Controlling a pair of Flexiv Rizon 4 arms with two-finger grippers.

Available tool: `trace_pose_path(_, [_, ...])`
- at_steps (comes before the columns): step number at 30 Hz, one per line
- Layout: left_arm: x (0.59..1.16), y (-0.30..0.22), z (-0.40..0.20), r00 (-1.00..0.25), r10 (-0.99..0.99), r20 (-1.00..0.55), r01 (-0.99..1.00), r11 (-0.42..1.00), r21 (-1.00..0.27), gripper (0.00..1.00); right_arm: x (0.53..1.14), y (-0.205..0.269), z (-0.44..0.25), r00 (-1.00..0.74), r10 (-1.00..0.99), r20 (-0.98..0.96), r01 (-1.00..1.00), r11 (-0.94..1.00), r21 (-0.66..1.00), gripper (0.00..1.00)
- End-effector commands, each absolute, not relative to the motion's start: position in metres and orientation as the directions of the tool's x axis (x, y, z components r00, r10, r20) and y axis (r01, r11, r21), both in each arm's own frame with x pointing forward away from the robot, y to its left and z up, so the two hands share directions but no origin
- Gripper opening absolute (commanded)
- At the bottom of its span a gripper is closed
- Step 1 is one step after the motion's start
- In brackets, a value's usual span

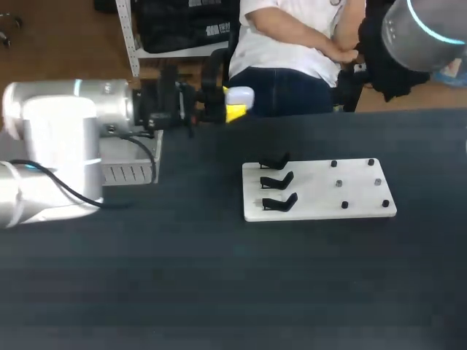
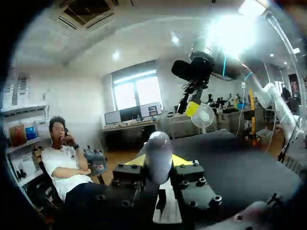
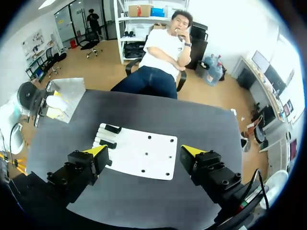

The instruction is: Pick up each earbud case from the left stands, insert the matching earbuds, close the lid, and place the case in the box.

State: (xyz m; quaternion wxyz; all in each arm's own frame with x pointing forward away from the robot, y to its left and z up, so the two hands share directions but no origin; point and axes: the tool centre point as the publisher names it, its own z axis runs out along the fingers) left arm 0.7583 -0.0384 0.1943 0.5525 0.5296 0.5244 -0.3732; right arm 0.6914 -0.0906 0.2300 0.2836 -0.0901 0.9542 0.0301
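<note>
My left gripper [image 1: 235, 111] is held over the table's far left edge, shut on a white earbud case [image 1: 239, 95]. In the left wrist view the rounded case [image 2: 158, 148] sits upright between the yellow tips of the left gripper [image 2: 159, 162]. A white board [image 1: 319, 191] carries three empty black stands [image 1: 278, 181] on its left side and several small dark and grey pieces [image 1: 339, 183] on its right. My right gripper [image 3: 144, 152] hangs high above the board [image 3: 144, 158], open wide with nothing between its fingers. In the head view both arms show.
A grey box [image 1: 131, 172] stands at the table's far left, partly hidden behind my left arm; the right wrist view shows the box [image 3: 72, 93] under the left gripper. A seated person is behind the far edge, not touching the table.
</note>
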Motion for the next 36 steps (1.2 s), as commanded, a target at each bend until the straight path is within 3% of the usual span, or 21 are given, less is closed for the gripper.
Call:
trace_pose_path(1, [0.753, 0.049, 0.199, 0.151, 0.200, -0.968, 0.921, 0.327, 0.212, 0.00, 0.669, -0.086, 0.221, -0.768, -0.142, -0.624, -0.185, 0.983, 0.004, 1.00])
trace_pose_path(8, [0.776, 0.136, 0.176, 0.105, 0.258, -0.961, 0.876, 0.433, 0.212, 0.00, 0.648, -0.079, 0.214, -0.808, -0.075, -0.585, -0.114, 0.993, 0.031, 1.00])
trace_pose_path(17, [0.802, 0.197, 0.127, 0.030, 0.281, -0.959, 0.854, 0.491, 0.171, 0.00, 0.635, -0.057, 0.221, -0.830, -0.059, -0.555, -0.075, 0.997, 0.006, 1.00])
trace_pose_path(36, [0.847, 0.218, 0.060, -0.087, 0.323, -0.943, 0.873, 0.481, 0.084, 0.00, 0.617, -0.038, 0.228, -0.862, -0.068, -0.503, -0.046, 0.997, -0.055, 1.00])
